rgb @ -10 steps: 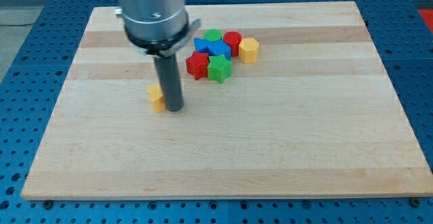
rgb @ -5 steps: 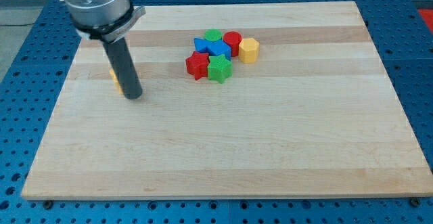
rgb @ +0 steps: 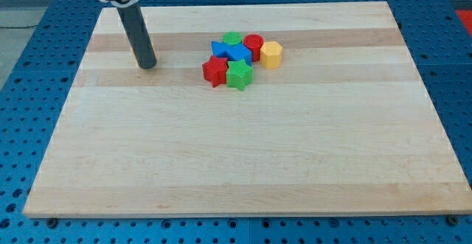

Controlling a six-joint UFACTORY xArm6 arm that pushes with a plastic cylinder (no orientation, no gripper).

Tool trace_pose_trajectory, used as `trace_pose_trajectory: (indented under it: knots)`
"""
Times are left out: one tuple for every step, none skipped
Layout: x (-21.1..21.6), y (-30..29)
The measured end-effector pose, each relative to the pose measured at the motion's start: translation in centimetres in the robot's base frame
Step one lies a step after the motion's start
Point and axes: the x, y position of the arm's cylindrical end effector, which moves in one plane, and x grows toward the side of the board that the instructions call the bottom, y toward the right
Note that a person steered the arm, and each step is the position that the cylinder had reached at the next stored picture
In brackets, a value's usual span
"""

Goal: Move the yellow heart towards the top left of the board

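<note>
My tip (rgb: 147, 65) rests on the wooden board (rgb: 236, 163) near its top left, with the dark rod (rgb: 137, 30) rising toward the view's top. The yellow heart does not show anywhere in this view; it may be hidden behind the rod. The tip stands well to the left of the block cluster, about 75 pixels from the red star (rgb: 214, 71).
A tight cluster lies at top centre: a green block (rgb: 233, 39), a red cylinder (rgb: 254, 45), a yellow hexagonal block (rgb: 271, 54), two blue blocks (rgb: 229, 51), the red star and a green star (rgb: 239, 74). Blue perforated table surrounds the board.
The rod moved left and then toward the view's top, pushing the yellow heart along. The heart showed beside the rod earlier and is out of sight now. The cluster has not moved.
</note>
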Motion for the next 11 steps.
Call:
trace_pose_trajectory:
  knots:
    - [-2.6, -0.1]
    - [-4.4, -1.1]
    - [-4.8, -3.4]
    - [-4.8, -5.0]
    - [-5.0, -6.1]
    - [-5.1, -6.9]
    - [-6.5, -6.8]
    - [-8.2, -6.8]
    - [-8.4, -6.6]
    - [-8.5, -5.4]
    - [-8.6, -5.1]
